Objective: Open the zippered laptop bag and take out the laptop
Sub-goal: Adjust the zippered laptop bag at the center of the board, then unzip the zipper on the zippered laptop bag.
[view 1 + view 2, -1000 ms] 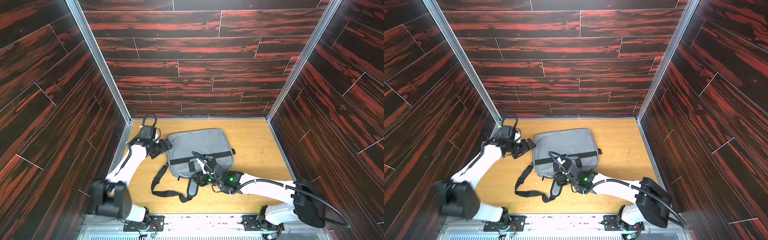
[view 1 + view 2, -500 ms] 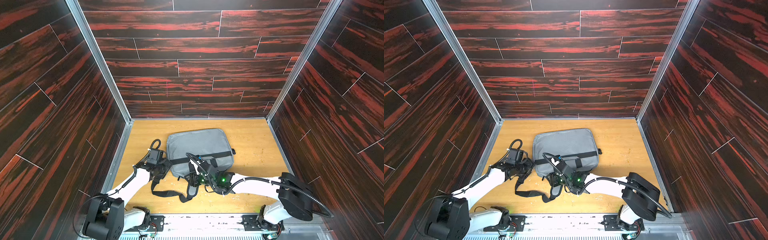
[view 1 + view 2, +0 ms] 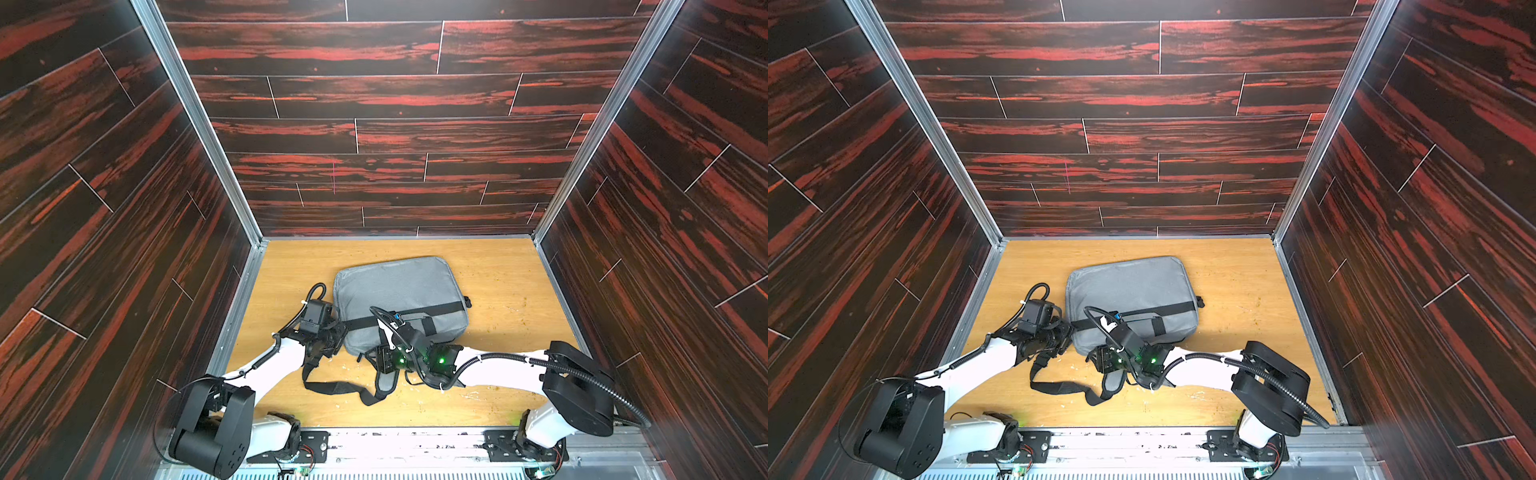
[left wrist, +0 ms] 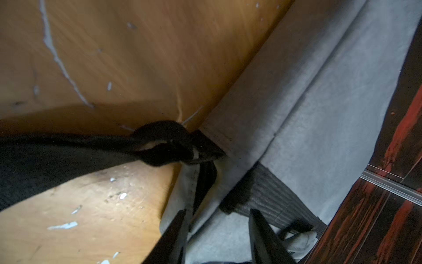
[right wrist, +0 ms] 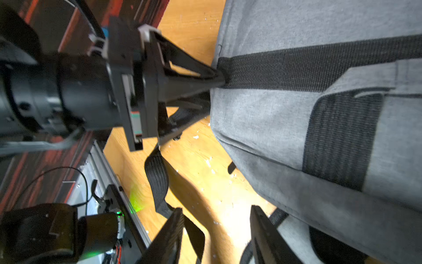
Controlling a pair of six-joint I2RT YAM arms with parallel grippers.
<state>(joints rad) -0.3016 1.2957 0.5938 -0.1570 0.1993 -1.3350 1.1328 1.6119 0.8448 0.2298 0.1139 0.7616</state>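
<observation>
The left gripper [image 3: 341, 332], jaws partly apart, straddles the zippered laptop bag [image 3: 399, 286] at its side edge; grip unclear. The right gripper [image 3: 380, 360], half open and empty, sits just beside it.

- Robot lab test cell, not a home or an office
- Three walls [image 3: 374, 124] of dark red-black wood-look panels box in the work area, joined by bare aluminium corner posts [image 3: 200, 124]
- Bottom of the cell is a small light wood-look tabletop [image 3: 498, 282], scratched, with white flecks [image 4: 64, 226] seen in the left wrist view
- Two white-and-black robot arms, left arm [image 3: 274, 365] and right arm [image 3: 498, 370], mounted on a metal base rail [image 3: 407, 446] along the near edge, in both top views
- Black corrugated cable conduit [image 3: 505, 356], loose wiring [image 5: 61, 168] by the bases, green status lights [image 3: 441, 360] glowing on the hardware
</observation>
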